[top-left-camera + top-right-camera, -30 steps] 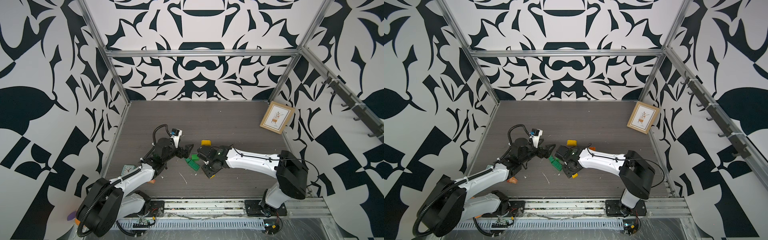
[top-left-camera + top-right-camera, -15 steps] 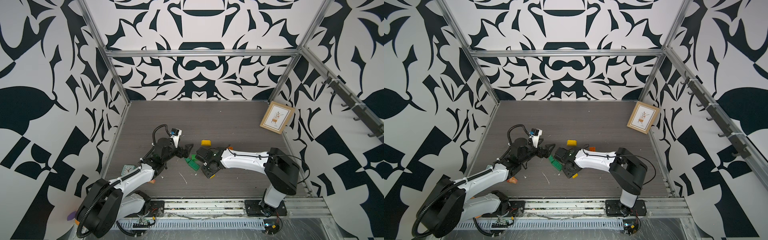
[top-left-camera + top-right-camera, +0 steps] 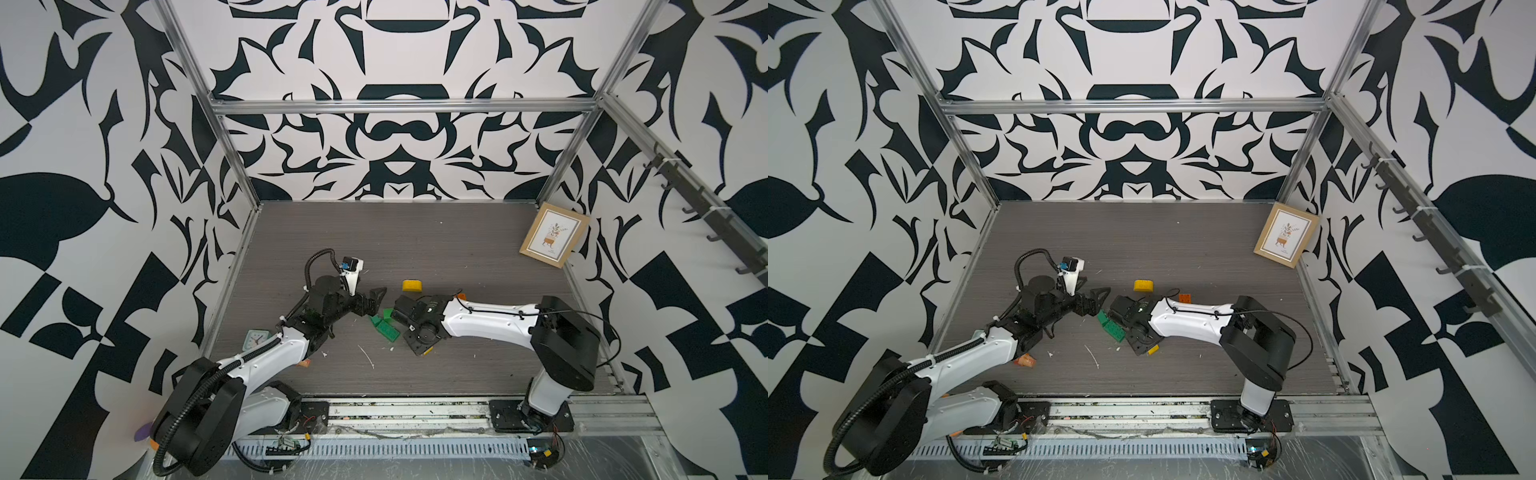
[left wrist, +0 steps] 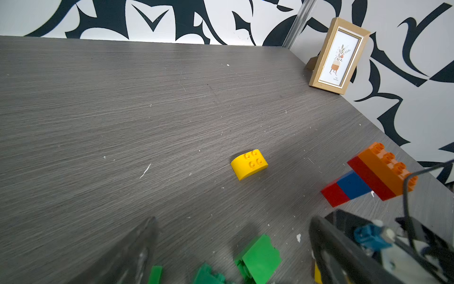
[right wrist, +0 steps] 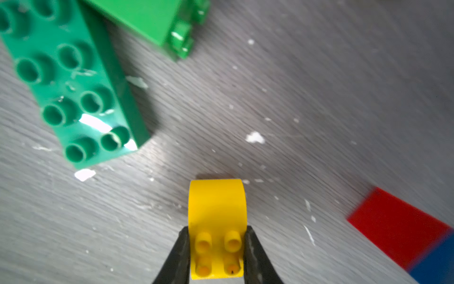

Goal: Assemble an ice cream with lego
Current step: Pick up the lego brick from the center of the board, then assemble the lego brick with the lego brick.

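Observation:
My right gripper (image 5: 217, 231) is shut on a yellow dome-shaped lego brick (image 5: 217, 204), studs facing the camera, low over the table. In a top view only a yellow corner of that brick (image 3: 427, 351) shows under the right gripper head. Two green bricks (image 5: 71, 93) lie just beyond it, between the two arms (image 3: 388, 330). My left gripper (image 3: 376, 299) hangs open over those green bricks (image 4: 261, 258), holding nothing. A second yellow dome brick (image 4: 249, 164) lies alone farther back. A joined orange, red and blue stack (image 4: 375, 172) lies beside the right arm.
A framed picture (image 3: 554, 239) leans on the right wall at the back. A small clock (image 3: 254, 338) and a crumpled orange wrapper (image 3: 1025, 360) lie by the left arm near the left wall. White flecks litter the table.
The right gripper's jaws have closed on the yellow dome brick, and the right arm has shifted a little to the left. The left arm has not moved.

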Tool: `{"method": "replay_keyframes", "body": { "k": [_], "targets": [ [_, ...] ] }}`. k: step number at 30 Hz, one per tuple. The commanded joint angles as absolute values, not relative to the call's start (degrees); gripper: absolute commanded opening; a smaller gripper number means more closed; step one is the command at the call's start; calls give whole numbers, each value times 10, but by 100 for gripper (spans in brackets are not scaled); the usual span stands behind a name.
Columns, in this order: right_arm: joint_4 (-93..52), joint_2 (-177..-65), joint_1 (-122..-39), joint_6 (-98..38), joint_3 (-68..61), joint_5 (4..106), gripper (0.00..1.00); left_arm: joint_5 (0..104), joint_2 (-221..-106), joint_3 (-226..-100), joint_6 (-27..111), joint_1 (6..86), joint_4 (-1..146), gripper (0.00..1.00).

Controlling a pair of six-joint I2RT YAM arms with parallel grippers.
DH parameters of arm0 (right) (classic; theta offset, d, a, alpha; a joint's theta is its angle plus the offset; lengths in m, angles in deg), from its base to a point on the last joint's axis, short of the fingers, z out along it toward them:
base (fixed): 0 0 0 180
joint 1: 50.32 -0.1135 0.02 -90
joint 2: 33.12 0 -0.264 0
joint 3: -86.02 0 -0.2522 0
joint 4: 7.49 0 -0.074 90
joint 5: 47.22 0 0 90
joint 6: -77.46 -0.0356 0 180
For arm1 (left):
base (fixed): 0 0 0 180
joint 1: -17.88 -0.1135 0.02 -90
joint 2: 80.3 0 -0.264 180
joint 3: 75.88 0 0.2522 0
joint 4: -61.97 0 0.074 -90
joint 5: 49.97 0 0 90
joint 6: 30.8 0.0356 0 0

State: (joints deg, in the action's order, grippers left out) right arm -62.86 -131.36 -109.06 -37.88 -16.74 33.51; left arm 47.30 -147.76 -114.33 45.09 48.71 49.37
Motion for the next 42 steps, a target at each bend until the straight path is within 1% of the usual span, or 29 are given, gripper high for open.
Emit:
{"method": "replay_keyframes", "body": {
  "k": [1,3,5,10,15,21,27,32,33,42],
  "targets": [
    [-732,-1260,-1083,-410,-81,270,22,477,-1476,-1140,446,488,488,99],
    [-787,-1242,-1067,-424,-40,251,22,482,-1477,-1141,447,488,487,99],
    [-833,-1223,-1033,-438,-6,255,23,489,-1481,-1140,447,487,482,99],
    [-886,-1188,-952,-454,27,273,23,509,-1497,-1147,447,488,479,99],
    [-926,-1186,-910,-446,52,272,22,523,-1506,-1152,448,488,477,99],
    [-897,-1193,-897,-440,24,293,22,535,-1512,-1155,448,488,476,99],
    [-837,-1198,-890,-433,-13,312,22,532,-1503,-1151,450,488,478,99],
    [-829,-1203,-887,-429,-26,312,22,531,-1507,-1153,451,488,479,99],
    [-826,-1202,-886,-431,-30,332,22,532,-1508,-1154,451,488,480,99],
    [-818,-1190,-882,-439,-59,323,23,531,-1502,-1153,451,488,481,99]
  ]
}}
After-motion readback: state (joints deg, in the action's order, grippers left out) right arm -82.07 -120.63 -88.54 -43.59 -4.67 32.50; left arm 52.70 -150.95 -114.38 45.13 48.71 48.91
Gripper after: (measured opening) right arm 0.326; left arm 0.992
